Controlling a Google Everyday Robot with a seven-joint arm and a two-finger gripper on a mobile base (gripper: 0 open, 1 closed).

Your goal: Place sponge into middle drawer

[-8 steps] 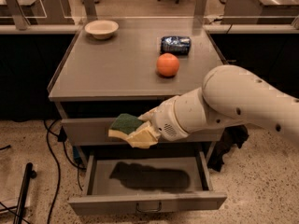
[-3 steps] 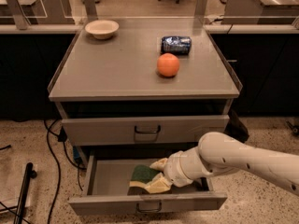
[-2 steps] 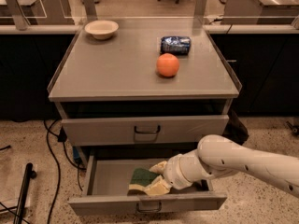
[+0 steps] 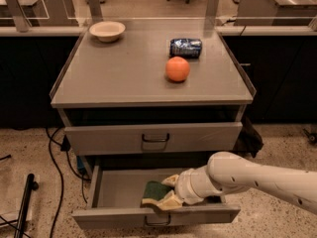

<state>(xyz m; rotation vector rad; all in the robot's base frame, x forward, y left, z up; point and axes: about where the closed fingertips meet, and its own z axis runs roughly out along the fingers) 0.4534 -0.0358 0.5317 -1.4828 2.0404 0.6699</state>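
Observation:
The sponge [image 4: 154, 190], dark green over pale yellow foam, lies low inside the open middle drawer [image 4: 119, 186], near the middle of its grey floor. My gripper [image 4: 166, 192] reaches into the drawer from the right on a white arm [image 4: 247, 180]. Its pale fingers [image 4: 171, 180] sit on either side of the sponge's right end and hold it. The sponge sits at or just above the floor.
The upper drawer front [image 4: 154, 138] is closed above the open drawer. On the cabinet top [image 4: 109, 78] are an orange [image 4: 177, 69], a blue packet [image 4: 185, 47] and a white bowl [image 4: 107, 30]. Cables [image 4: 54, 157] and a dark pole [image 4: 25, 202] lie on the floor at left.
The gripper carried the sponge down from in front of the upper drawer into the open middle drawer. Over the last second it has kept moving slowly.

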